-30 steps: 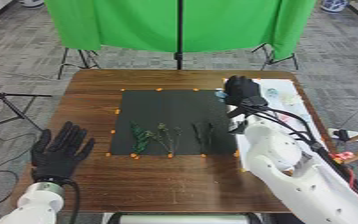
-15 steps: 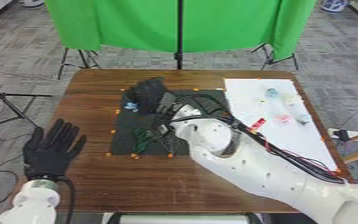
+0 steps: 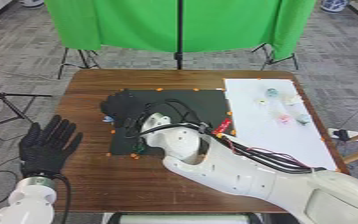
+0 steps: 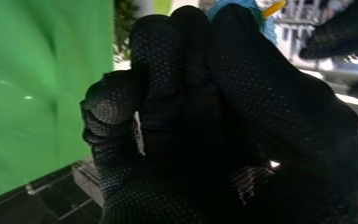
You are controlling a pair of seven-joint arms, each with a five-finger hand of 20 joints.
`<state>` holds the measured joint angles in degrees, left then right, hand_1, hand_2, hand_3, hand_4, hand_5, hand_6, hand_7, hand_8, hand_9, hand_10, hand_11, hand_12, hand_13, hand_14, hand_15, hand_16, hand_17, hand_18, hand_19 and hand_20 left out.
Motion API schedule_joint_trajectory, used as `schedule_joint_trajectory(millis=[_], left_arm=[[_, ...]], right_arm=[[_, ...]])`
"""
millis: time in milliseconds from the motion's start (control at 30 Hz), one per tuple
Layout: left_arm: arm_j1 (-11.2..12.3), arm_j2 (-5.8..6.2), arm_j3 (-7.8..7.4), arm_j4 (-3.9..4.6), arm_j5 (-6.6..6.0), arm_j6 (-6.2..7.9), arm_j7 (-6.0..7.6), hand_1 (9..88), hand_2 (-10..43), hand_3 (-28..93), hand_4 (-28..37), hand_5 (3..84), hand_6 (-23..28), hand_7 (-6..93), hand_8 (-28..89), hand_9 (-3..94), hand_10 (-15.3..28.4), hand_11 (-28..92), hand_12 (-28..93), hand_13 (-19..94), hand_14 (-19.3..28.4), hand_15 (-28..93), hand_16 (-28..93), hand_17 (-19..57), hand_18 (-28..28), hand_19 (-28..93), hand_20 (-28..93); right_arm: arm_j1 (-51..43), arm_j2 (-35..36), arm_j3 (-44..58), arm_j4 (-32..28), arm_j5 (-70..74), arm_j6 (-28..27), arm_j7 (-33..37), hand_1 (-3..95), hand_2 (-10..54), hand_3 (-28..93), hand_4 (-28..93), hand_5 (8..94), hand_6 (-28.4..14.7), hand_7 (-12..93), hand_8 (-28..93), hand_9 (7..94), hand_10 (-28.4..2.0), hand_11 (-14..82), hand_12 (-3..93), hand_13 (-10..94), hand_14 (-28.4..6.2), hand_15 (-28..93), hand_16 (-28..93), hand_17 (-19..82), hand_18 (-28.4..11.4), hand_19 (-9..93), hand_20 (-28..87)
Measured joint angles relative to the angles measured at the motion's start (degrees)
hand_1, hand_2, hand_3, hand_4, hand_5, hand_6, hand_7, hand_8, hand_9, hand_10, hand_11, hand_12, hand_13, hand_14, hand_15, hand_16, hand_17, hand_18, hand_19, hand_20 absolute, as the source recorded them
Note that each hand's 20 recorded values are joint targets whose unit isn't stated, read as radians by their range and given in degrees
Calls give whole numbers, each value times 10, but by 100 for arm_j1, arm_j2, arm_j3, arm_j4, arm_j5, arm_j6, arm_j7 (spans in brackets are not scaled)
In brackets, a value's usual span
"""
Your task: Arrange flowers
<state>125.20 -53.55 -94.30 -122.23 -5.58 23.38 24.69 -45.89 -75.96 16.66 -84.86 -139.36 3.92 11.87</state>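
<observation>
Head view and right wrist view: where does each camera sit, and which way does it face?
Head view: on the robot's head, facing forward and down at the table; both hands show, left and right, with their white arms.
Right wrist view: on the right arm's wrist, facing along that hand's black glove to its fingertips, which hold something blue.
Shared: the right hand, that blue item and the green cloth.

The brown wooden table [image 3: 131, 185] carries a white sheet [image 3: 262, 130] along its right edge, a black mat [image 3: 213, 101] toward its left edge, and orange markers [image 3: 159, 89] around the mat.
</observation>
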Motion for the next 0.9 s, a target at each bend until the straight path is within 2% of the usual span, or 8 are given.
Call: schedule_joint_trajectory(millis=[100, 300, 567, 900], left_arm=[[-4, 2, 0, 1, 14, 2, -84, 276, 126, 754, -283, 493, 80, 203, -106, 420, 160, 296, 122, 326, 162, 506, -65, -50, 154, 406, 181], [-5, -13, 6, 3, 65, 9, -234, 277, 130, 754, -283, 495, 79, 203, -107, 421, 159, 296, 122, 328, 162, 508, -65, -50, 154, 406, 181], [-10, -32, 14, 9, 56, 9, -272, 277, 130, 754, -283, 496, 79, 205, -108, 422, 160, 296, 122, 329, 162, 508, -66, -50, 155, 408, 181], [-14, -70, 42, 10, -9, 6, -284, 286, 130, 755, -283, 485, 78, 209, -109, 422, 158, 298, 123, 330, 161, 509, -66, -50, 155, 410, 181]], right_arm=[[-489, -280, 617, 135, -246, -408, 131, 607, -95, 731, -277, 668, 6, 494, 149, 789, -109, 196, 507, 677, -62, 483, 481, 373, -220, 859, 428], [-982, -450, 690, 381, -510, -348, 649, 610, -95, 730, -281, 669, 4, 491, 148, 789, -111, 190, 505, 667, -65, 484, 484, 363, -222, 853, 428], [-1089, -409, 623, 414, -538, -510, 612, 611, -95, 735, -281, 671, -3, 453, 131, 781, -114, 170, 488, 650, -70, 485, 478, 355, -227, 844, 429], [-1073, -391, 514, 279, -496, -587, 764, 610, -95, 751, -282, 624, -16, 326, 62, 748, -116, 143, 457, 626, -71, 498, 466, 344, -231, 836, 428]])
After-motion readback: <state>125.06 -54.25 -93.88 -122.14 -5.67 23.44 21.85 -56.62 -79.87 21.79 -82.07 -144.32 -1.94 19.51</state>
